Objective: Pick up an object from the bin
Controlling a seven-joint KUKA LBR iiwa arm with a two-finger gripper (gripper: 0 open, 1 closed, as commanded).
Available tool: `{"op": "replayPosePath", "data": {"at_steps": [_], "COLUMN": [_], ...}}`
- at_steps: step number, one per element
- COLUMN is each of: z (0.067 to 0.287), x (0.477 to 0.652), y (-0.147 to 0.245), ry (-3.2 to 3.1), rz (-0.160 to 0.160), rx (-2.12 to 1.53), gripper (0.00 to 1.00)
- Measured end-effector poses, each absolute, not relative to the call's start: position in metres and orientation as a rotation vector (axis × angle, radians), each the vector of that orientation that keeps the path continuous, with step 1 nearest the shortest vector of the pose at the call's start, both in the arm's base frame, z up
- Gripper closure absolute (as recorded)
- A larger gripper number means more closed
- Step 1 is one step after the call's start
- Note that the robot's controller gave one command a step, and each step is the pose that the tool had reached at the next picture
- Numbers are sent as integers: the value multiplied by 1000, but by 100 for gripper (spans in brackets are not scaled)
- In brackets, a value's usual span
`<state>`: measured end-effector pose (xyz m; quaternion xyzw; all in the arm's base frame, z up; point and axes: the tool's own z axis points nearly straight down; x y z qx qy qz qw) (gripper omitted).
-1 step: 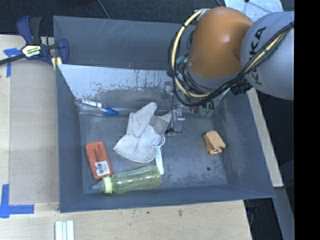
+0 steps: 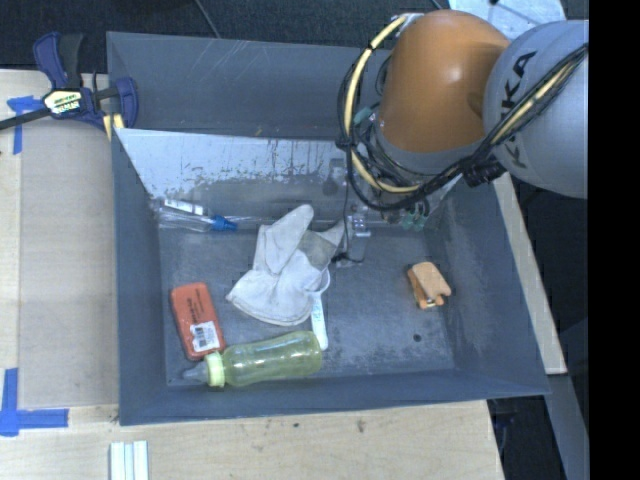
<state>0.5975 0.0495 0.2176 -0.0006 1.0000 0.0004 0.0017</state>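
My gripper (image 2: 346,254) hangs low in the middle of the bin, right at the right edge of a crumpled white cloth (image 2: 278,270). Whether it touches the cloth I cannot tell. A small tan wooden piece (image 2: 428,284) lies on the bin floor to the gripper's right, apart from it. A thin white stick (image 2: 318,320) pokes out from under the cloth, just below the gripper.
A yellow-green bottle (image 2: 266,358) lies along the front wall. An orange-red block with a white label (image 2: 195,320) sits at the front left. A clear tube with a blue tip (image 2: 196,215) rests at the back left. The arm's orange dome covers the back right.
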Motion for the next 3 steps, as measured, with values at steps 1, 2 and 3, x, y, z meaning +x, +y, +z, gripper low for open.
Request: {"op": "replayPosePath", "data": {"at_steps": [1,2,3], "z": [184,124,78], "x": [593,580,580], "y": [59,82,97], "ry": [3130,3115,3134], "rz": [0,0,6], "rx": [-92,-349,-96], "gripper": [0,0,100]}}
